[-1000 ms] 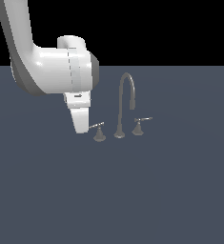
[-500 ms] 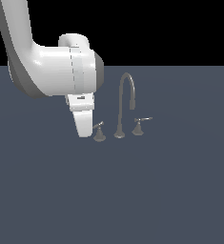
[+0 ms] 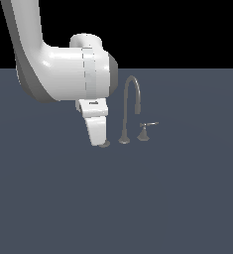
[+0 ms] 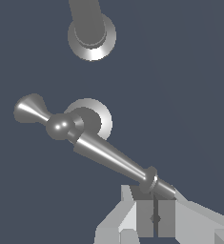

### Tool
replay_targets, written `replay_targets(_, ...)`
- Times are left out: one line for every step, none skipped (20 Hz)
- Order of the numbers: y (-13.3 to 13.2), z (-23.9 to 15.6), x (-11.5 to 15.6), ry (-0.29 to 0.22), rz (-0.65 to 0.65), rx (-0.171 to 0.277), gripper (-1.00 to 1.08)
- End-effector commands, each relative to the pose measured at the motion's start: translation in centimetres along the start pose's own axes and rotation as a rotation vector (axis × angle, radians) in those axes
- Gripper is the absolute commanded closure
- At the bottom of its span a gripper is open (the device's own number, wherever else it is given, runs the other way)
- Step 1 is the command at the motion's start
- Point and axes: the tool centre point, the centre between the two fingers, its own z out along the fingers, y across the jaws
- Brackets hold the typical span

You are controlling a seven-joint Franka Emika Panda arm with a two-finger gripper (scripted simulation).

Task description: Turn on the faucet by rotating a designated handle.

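The faucet (image 3: 131, 105) stands mid-scene with its tall gooseneck spout; its round spout base (image 4: 91, 35) also shows in the wrist view. The handle (image 4: 101, 153) is a long thin lever running from a knob over its flared base (image 4: 100, 116) to a ringed tip. My gripper (image 4: 154, 209) sits right at that tip, fingers (image 4: 144, 217) pressed together with only a thin seam between them. In the exterior view my gripper (image 3: 99, 142) covers the handle, so only a sliver of its base (image 3: 106, 145) peeks out.
A second lever handle (image 3: 146, 129) stands on the exterior view's right of the spout. The bulky white arm (image 3: 68, 74) fills the exterior view's upper left. Everything rests on a flat dark grey floor (image 3: 138, 198).
My gripper has moved toward the exterior view's right and slightly down, from beside the handle to covering it. The handle has begun to turn; the other faucet parts have not visibly moved.
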Motion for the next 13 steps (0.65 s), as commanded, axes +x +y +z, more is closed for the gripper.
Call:
replay_targets(0.1, 0.1, 0.1, 0.000, 0.003, -0.001, 1.08)
replay_targets(0.0, 0.1, 0.9, 0.001, 0.008, -0.002, 1.08)
replay_targets(0.0, 0.1, 1.6, 0.003, 0.013, -0.002, 1.08)
replay_targets(-0.1, 0.1, 2.3, 0.004, 0.018, -0.003, 1.08)
replay_targets(-0.1, 0.1, 3.1, 0.005, 0.024, -0.004, 1.08)
replay_targets(-0.1, 0.1, 3.8, 0.006, 0.029, -0.004, 1.08)
replay_targets(-0.2, 0.1, 4.5, 0.007, 0.034, -0.005, 1.08)
replay_targets(-0.2, 0.2, 5.2, 0.008, 0.039, -0.005, 1.08)
replay_targets(-0.2, 0.2, 5.9, 0.010, 0.044, -0.006, 1.08)
replay_targets(-0.2, 0.2, 6.6, 0.011, 0.049, -0.006, 1.08)
replay_targets(-0.3, 0.2, 7.3, 0.012, 0.054, -0.007, 1.08)
replay_targets(-0.3, 0.2, 8.0, 0.013, 0.059, -0.007, 1.08)
replay_targets(-0.3, 0.2, 8.0, 0.013, 0.059, -0.007, 1.08)
